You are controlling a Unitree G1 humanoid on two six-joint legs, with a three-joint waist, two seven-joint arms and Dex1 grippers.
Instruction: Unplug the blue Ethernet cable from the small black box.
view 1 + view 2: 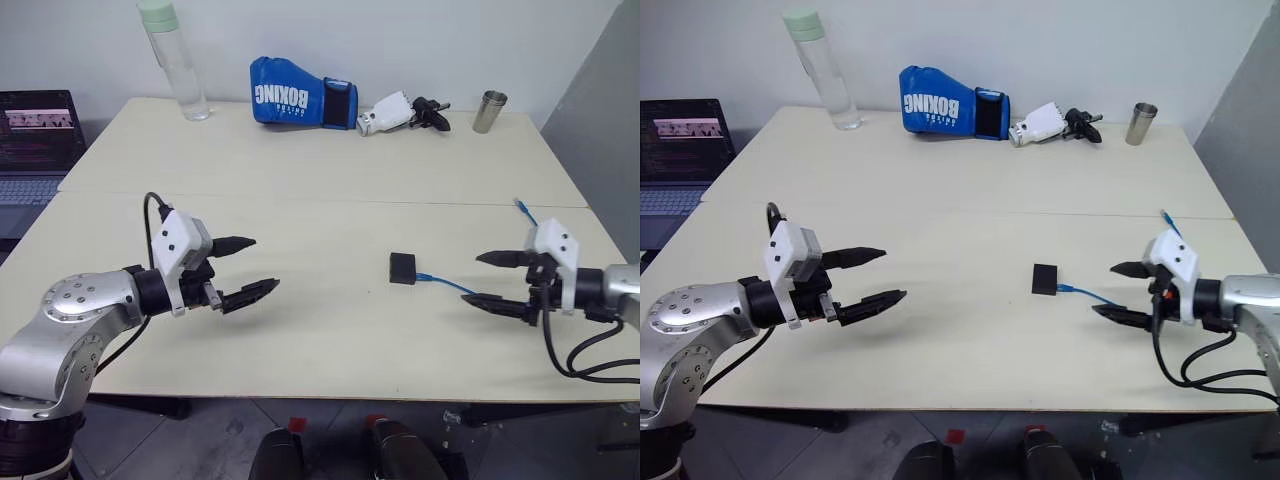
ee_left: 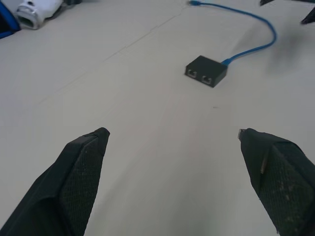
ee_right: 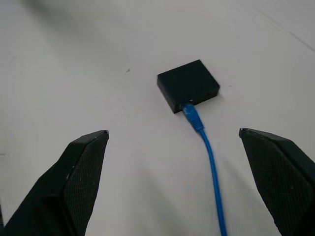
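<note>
- The small black box (image 1: 402, 268) sits mid-bench, the blue Ethernet cable (image 3: 209, 157) plugged into its right side.
- Left gripper (image 1: 247, 268) and right gripper (image 1: 492, 277) hover either side, fingers wide apart, holding nothing.
- Best approach: left pins the box, right pinches the plug.
- The plug's latch is too small to see.

Along the far edge of the pale table (image 1: 300, 170) we see a clear bottle (image 1: 176, 62) with a pale green cap, a blue boxing glove (image 1: 301, 93) lying on its side, a white and black gripper part (image 1: 400, 112), and a metal cup (image 1: 489, 111). A laptop (image 1: 38, 145) sits off the table's left side.
</note>
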